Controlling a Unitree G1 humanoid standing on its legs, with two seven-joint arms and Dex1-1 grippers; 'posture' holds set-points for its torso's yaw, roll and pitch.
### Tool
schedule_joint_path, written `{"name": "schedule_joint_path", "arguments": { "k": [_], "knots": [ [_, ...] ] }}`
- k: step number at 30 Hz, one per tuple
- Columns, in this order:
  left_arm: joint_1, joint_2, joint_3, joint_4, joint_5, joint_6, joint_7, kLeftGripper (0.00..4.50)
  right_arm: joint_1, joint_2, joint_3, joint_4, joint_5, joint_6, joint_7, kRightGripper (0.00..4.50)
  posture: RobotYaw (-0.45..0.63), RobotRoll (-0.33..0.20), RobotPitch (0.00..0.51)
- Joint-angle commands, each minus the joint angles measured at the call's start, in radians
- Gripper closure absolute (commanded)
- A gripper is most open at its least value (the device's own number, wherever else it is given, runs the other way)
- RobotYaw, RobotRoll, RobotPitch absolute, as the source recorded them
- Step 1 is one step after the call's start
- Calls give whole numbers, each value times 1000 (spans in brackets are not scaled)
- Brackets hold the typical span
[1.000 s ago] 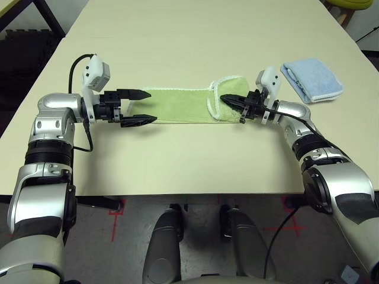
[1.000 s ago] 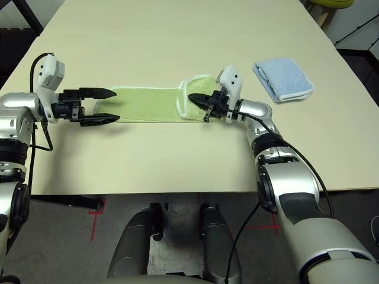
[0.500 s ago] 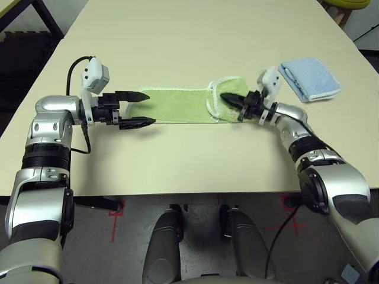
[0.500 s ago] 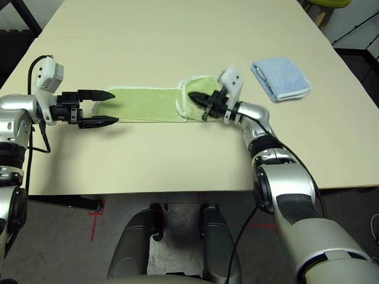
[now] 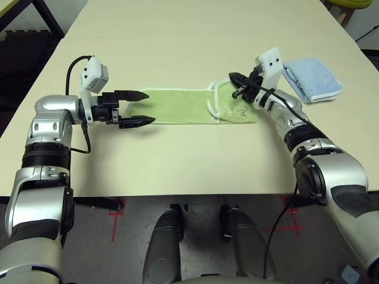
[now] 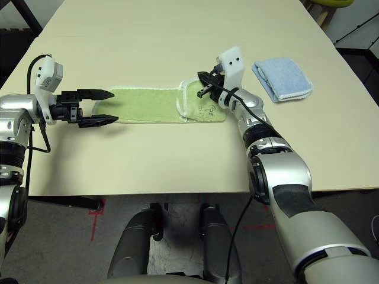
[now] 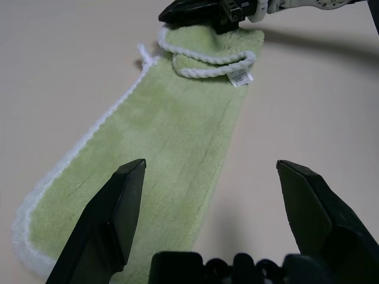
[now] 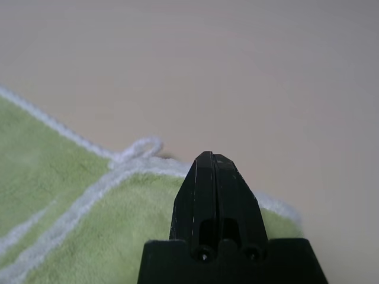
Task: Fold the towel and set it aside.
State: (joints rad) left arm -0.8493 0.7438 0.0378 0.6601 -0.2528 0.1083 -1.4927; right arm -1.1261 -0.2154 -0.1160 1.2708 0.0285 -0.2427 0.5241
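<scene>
The light green towel (image 5: 183, 105) lies flat on the table as a long strip. Its right end (image 5: 237, 109) is folded over, showing white edging, a small white label (image 7: 240, 77) and a corner loop (image 8: 142, 145). My left gripper (image 5: 149, 107) is open at the towel's left end, one finger over the strip and the other off its front edge, low over the table. My right gripper (image 5: 231, 76) is shut with nothing in it. It hovers over the far edge of the folded end, its tip (image 8: 204, 157) just above the edging. The left wrist view also shows the right gripper (image 7: 177, 12) beyond the fold.
A folded light blue cloth (image 5: 312, 78) lies to the right of the towel, close behind my right wrist. The cream table (image 5: 189, 160) has bare surface in front of and behind the towel. Its front edge runs close below my forearms.
My right gripper has left the top of the folded end and swung to its far edge, still shut. The folded end now lies uncovered. The left gripper has barely moved.
</scene>
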Motion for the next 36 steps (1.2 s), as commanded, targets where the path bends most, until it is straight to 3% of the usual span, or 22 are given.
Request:
{"name": "schedule_joint_path", "arguments": {
  "k": [1, 8, 17, 23, 27, 36],
  "knots": [
    [21, 10, 4, -34, -12, 17, 0, 0, 72, 9, 0, 31, -12, 27, -29, 4471, 47, 0, 229],
    [29, 12, 3, -48, -12, 25, 1, 0, 54, 12, -63, 0, 50, -20, 35, 4471, 33, 0, 217],
    [21, -1, 3, -32, -9, 5, 11, 0, 2, -114, -104, -134, 174, -87, 484, 4471, 10, 0, 205],
    [14, -5, 2, -12, -8, -8, 13, 0, 60, -208, -85, -291, 253, -7, 759, 4471, 1, 0, 203],
    [6, -5, 2, 2, -5, -16, 14, 0, 140, -286, -42, -371, 228, 4, 857, 4471, -7, 0, 204],
    [8, -3, 2, 1, -5, -16, 14, 0, 268, -392, 7, -468, 206, 18, 923, 4471, -5, 0, 207]
  ]
}}
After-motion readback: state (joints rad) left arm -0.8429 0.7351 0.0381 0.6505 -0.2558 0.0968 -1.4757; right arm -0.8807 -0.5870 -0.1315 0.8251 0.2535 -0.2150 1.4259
